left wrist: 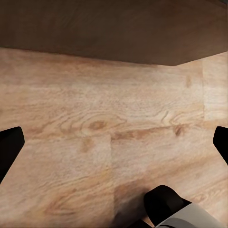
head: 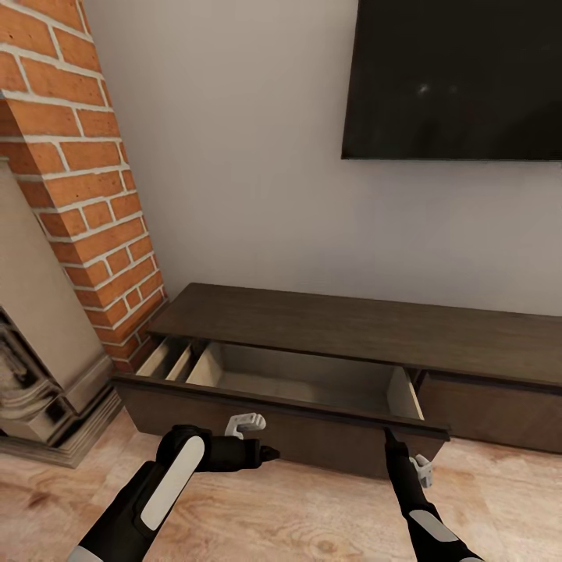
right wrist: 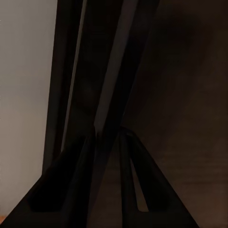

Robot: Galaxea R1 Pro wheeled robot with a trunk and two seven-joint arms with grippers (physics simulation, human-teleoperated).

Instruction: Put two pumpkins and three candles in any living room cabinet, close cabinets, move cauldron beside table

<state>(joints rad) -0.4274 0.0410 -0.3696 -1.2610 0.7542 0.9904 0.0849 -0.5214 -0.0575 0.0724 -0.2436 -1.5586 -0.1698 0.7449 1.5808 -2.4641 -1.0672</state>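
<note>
The long dark cabinet [head: 375,328] stands against the wall, its left drawer [head: 289,406] pulled out. The right gripper [head: 388,437] pinches the drawer's front edge, fingers nearly together. The left gripper [head: 261,453] hangs beside the drawer front with fingers [left wrist: 10,145] spread wide, holding nothing.

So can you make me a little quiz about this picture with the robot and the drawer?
1. True or false: the cabinet drawer is pulled open.
2. What hangs on the wall above the cabinet? A) TV B) clock C) mirror
3. Which gripper is at the drawer's front edge?

Key:
1. True; its pale inside looks empty.
2. A.
3. The right gripper; the left gripper hangs lower, in front of the drawer.
</note>
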